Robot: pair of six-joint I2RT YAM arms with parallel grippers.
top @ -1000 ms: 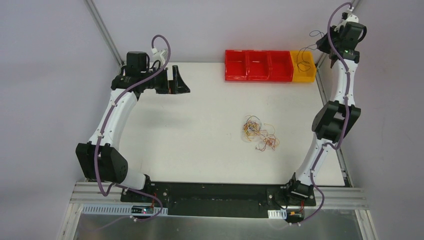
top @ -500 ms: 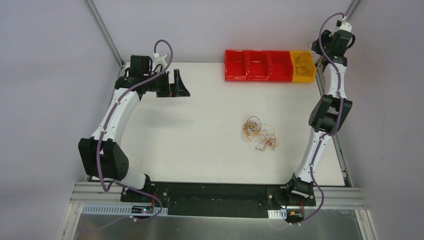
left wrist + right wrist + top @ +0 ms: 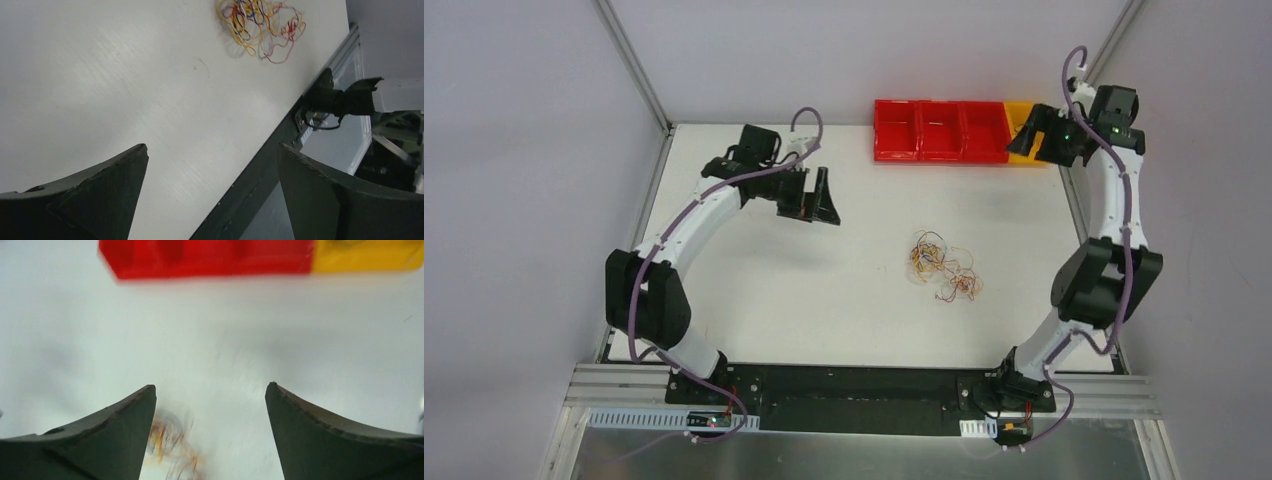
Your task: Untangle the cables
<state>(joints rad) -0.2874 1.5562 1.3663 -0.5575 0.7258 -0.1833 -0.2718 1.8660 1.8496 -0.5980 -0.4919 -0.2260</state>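
White plastic shells cover both arms, with a thick purple hose clipped along each. The left arm rises from its base at the near edge to a black elbow at the table's left side, then curves away and inward, so that the left gripper hangs over the far-left part of the white top, facing the middle. In the left wrist view the left gripper has its two dark fingers spread wide with only bare tabletop between them. The right arm climbs from its base to a black elbow by the right edge, runs straight on to the far corner and bends left at the wrist, putting the right gripper over the yellow bin that touches the end of the red bin. Seen from its own wrist, the right gripper also stands wide and holds nothing. The cables, a small knot of red, orange and yellow strands, lie on the table right of centre, well apart from both claws; they show sharply at the top of the left wrist view and as a blur low between the right fingers.
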